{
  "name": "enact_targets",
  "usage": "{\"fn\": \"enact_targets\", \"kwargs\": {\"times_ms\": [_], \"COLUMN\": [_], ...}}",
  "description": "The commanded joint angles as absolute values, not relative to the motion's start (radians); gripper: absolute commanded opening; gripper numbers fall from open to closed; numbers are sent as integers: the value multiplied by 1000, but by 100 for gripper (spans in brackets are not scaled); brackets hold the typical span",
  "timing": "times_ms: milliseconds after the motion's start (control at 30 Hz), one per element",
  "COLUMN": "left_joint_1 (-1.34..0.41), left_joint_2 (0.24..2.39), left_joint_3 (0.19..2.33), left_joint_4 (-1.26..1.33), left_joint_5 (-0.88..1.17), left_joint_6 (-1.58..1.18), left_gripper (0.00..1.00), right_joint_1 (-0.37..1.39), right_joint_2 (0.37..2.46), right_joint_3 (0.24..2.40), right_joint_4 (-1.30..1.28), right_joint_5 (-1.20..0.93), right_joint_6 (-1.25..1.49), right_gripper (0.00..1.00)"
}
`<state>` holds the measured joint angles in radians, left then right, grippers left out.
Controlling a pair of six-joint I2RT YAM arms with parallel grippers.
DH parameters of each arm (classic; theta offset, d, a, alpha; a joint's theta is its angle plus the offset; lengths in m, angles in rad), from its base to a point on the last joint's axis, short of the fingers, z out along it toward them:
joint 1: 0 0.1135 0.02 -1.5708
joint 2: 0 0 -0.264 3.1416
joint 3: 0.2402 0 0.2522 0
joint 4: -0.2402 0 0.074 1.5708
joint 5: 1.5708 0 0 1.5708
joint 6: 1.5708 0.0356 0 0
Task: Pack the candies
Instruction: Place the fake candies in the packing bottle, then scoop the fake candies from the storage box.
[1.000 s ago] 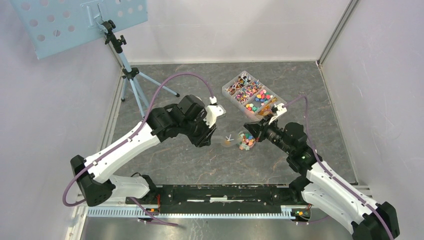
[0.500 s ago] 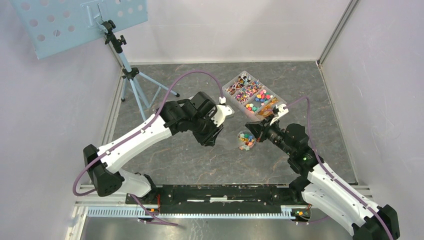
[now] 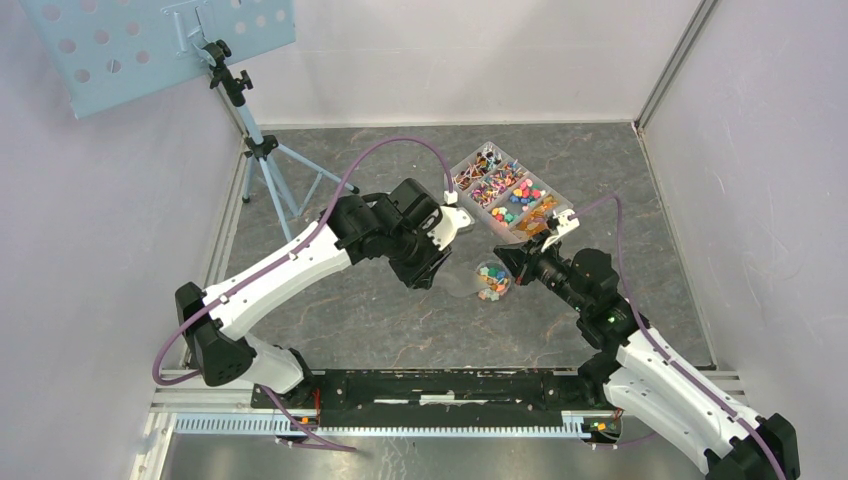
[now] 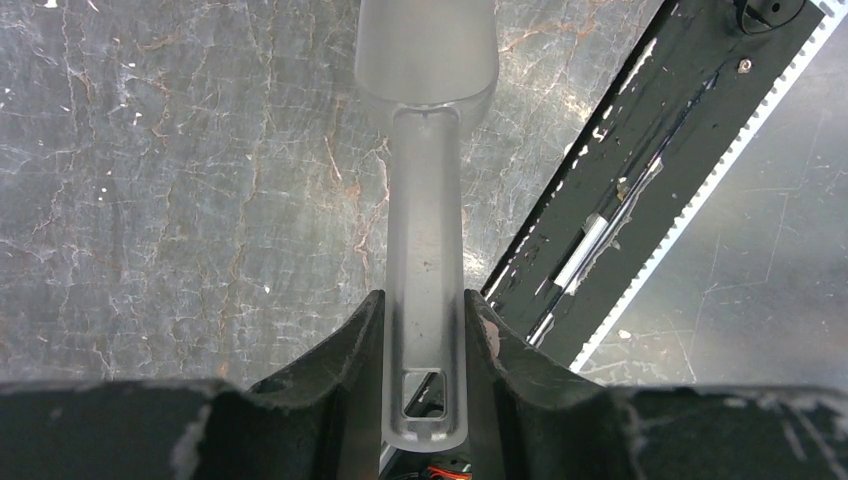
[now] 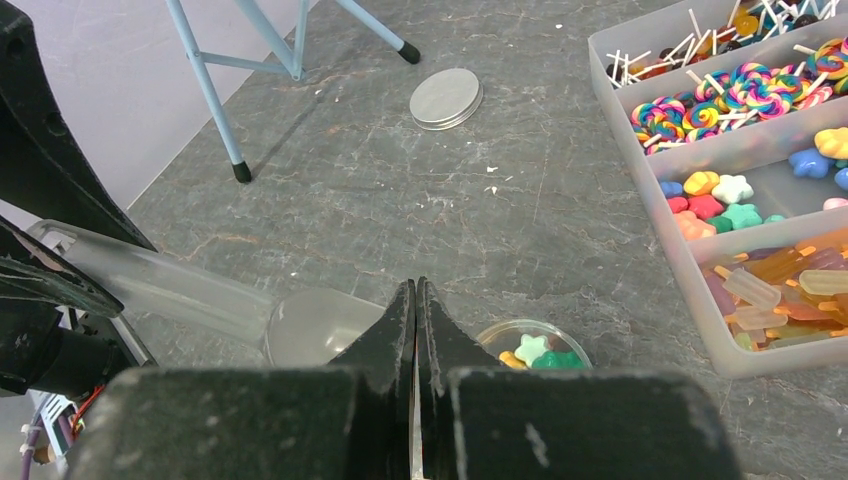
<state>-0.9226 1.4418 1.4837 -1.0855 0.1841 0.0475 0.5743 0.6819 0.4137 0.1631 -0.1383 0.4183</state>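
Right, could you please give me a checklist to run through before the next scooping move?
1. Scoop clamped in left gripper: ok, handle between the jaws.
2. Scoop bowl loaded: not ok, looks empty.
3. Jar of candies open: ok, lid lies apart by the tripod.
4. Right gripper holding jar: not ok; shut beside its rim.
5. Tray compartments uncovered: ok.

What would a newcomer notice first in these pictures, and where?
The compartment tray of bright candies, toward the back right of the table, stands out first. Next, the left gripper holds a clear scoop by its handle at the centre, beside a small round jar with a few candies.
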Motion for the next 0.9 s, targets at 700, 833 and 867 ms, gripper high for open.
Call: {"fn": "enact_targets", "kwargs": {"times_ms": [700,833,867], "left_joint_1": [-866,-773,-748], "left_joint_2": [1486,1553,1579], "left_joint_3": [1626,1695,1722], "left_joint_4": [-986,-945,-945], "left_joint_5": [-97,-53,-43], "left_joint_6": [80,143,158], "left_gripper": [2,2,2], "right_joint_1": [578,578,578], "right_joint_2": [532,523,525], "right_joint_3": [416,428,427], "right_joint_4": [127,118,120], "right_joint_5": [24,46,47], "right_joint_6": [359,348,347], "right_gripper": [81,98,98]}}
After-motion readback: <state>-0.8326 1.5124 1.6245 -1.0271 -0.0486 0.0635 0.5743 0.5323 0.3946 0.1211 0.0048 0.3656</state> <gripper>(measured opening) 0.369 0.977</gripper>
